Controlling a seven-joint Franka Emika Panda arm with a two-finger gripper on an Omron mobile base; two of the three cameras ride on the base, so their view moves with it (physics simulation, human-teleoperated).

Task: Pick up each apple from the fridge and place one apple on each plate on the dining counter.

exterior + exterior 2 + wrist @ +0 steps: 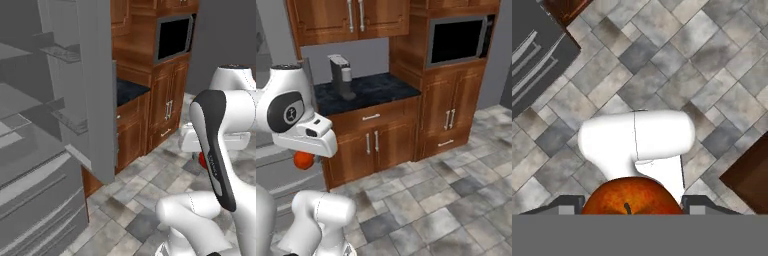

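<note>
An apple (pixel 631 196) is sitting between the pincer's (pixel 632 202) two dark fingertips (pixel 571 202) in the hand view, orange-red and glossy with darker mottling and a small dark stem dimple facing the camera; its lower half is being cut off at the bottom of that view. The pincer is closing on this apple, holding it in the air above the grey stone-tiled floor (pixel 662 65). In the right base view the apple is peeking out as a small orange-red ball under the white hand, with most of the pincer hidden behind the arm. In the left base view just a red sliver is showing beside the dark forearm. The fridge (pixel 55 120) is standing open at the left, its grey shelves and drawers partly cropped, next to brown wooden cabinets (pixel 376 140).
</note>
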